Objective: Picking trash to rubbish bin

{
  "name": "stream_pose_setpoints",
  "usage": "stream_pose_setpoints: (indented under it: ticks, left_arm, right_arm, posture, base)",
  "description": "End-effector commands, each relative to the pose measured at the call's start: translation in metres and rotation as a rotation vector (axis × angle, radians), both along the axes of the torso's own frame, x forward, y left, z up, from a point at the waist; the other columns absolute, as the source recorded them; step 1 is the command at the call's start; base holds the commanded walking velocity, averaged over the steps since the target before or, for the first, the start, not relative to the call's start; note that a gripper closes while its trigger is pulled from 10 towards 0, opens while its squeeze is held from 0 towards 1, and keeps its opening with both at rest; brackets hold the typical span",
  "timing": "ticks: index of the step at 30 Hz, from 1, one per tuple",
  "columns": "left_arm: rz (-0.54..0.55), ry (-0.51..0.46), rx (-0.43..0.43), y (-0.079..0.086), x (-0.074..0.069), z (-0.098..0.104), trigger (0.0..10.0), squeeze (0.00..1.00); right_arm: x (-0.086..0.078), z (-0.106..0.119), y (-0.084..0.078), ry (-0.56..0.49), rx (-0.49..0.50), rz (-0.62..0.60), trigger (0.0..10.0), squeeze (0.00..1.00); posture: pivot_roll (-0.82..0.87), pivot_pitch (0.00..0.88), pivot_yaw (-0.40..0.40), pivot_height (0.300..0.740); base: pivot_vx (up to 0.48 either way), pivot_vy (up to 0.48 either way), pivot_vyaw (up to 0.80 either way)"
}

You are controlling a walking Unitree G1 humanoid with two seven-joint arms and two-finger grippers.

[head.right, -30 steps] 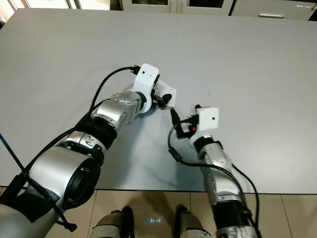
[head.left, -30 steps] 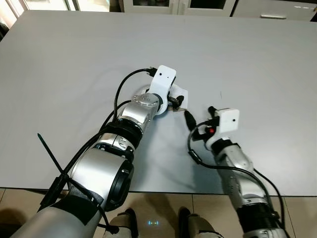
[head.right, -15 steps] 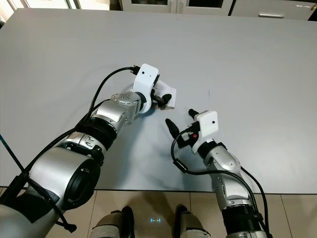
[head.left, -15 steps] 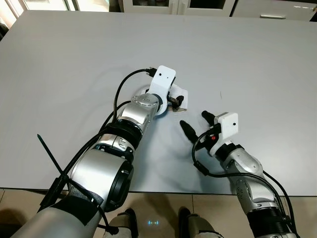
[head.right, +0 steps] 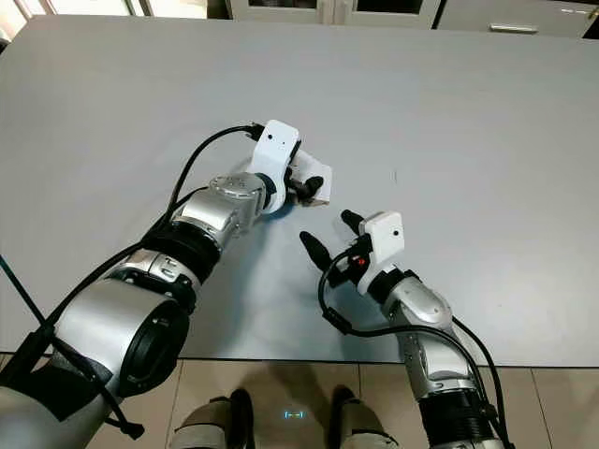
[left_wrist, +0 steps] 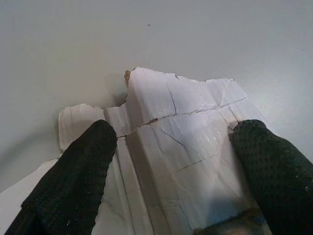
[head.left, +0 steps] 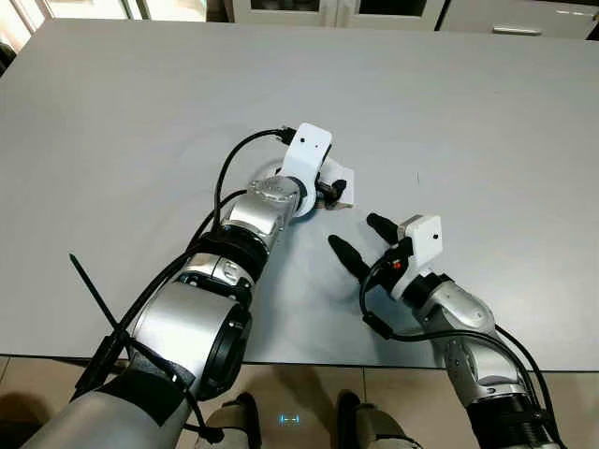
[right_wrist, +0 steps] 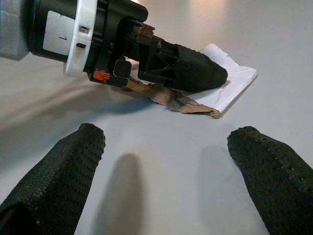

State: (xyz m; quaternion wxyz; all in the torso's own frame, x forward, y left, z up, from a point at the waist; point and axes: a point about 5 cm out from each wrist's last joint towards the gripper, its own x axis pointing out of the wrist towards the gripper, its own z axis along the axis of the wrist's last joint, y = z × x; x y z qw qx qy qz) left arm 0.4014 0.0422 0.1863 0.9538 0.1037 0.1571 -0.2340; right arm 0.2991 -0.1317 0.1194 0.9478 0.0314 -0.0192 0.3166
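Observation:
A torn white sheet of paper with a brown underside lies creased on the grey table, near its middle. My left gripper sits right over the sheet, open, one black finger resting on the paper and the other at its edge. In the right wrist view that finger covers the paper and its ragged brown edge shows below. My right gripper hovers open a short way in front of the paper, closer to me, its fingers spread wide and holding nothing.
The table's near edge runs just in front of me, with tiled floor below it. White cabinet fronts stand behind the far edge. The wide grey tabletop spreads to the left, right and back.
My right gripper has drawn back from the paper towards me and now shows both fingers spread apart. The left arm and the paper have stayed where they were.

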Motion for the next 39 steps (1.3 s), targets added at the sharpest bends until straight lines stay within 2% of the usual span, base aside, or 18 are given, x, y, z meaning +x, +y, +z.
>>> stream_pose_setpoints:
  ticks: [1, 39]
  left_arm:
    - [0.015, 0.152, 0.048, 0.0066, -0.0106, -0.0367, 0.0, 0.0]
    - [0.007, 0.155, 0.012, 0.0086, -0.0099, -0.035, 0.0, 0.0]
  right_arm:
    - [-0.0027, 0.0003, -0.0006, 0.008, 0.005, 0.009, 10.0, 0.0]
    - [-0.0026, -0.0021, 0.0085, 0.029, 0.027, 0.047, 10.0, 0.0]
  posture:
    - [-0.09, 0.229, 0.014, 0.74]
    - [-0.08, 0.214, 0.012, 0.74]
  base:
    - [0.0, 0.0, 0.0]
    - [0.0, 0.0, 0.0]
